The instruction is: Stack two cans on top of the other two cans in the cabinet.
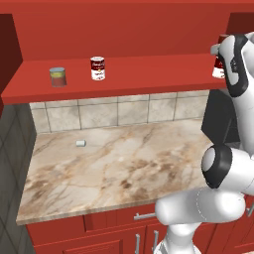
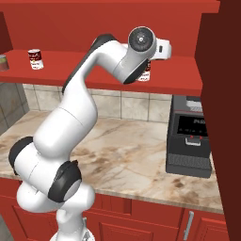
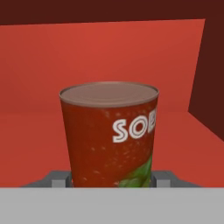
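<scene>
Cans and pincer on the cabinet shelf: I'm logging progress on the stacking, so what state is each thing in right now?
Pincer: shut on the dark red can.
Dark red can: upright, gripped low on both sides, at the shelf's right end.
Red-and-white soup can: upright on the shelf, nothing stacked on it.
Grey can with yellow-green label: upright on the shelf, nothing stacked on it.
Cabinet: open-fronted.
</scene>
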{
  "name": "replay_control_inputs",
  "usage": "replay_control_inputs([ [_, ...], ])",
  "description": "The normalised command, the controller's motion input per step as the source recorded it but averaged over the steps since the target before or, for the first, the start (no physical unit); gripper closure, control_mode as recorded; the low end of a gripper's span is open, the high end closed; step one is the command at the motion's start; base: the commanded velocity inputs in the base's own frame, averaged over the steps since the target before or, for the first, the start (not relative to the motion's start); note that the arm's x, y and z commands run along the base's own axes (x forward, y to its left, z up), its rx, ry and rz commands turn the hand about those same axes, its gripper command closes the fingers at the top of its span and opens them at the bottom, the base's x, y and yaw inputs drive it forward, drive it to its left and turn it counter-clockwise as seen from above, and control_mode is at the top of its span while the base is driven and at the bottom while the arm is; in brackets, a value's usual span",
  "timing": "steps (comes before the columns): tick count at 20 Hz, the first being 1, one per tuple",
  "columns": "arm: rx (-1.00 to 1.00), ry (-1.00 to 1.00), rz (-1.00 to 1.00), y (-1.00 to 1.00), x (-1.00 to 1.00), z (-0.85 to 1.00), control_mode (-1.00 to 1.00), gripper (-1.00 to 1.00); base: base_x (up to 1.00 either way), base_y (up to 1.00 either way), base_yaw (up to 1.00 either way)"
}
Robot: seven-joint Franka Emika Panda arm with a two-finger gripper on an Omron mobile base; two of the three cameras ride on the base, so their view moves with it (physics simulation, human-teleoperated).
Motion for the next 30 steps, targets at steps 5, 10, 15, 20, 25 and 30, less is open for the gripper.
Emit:
replay_control_inputs([
  [5,0.0,0.0,0.0,0.0,-0.02,-0.14,-1.0,-1.0,0.0,0.0,0.0],
  [10,0.0,0.0,0.0,0.0,-0.01,-0.08,-1.0,-1.0,0.0,0.0,0.0],
  [15,0.0,0.0,0.0,-0.01,0.0,0.0,-1.0,-1.0,0.0,0.0,0.0],
  [20,0.0,0.0,0.0,0.0,0.0,0.0,-1.0,-1.0,0.0,0.0,0.0],
  [25,0.02,0.0,0.0,0.0,-0.07,0.0,-1.0,-1.0,0.0,0.0,0.0],
  [30,0.0,0.0,0.0,0.0,-0.2,0.0,-1.0,-1.0,0.0,0.0,0.0],
])
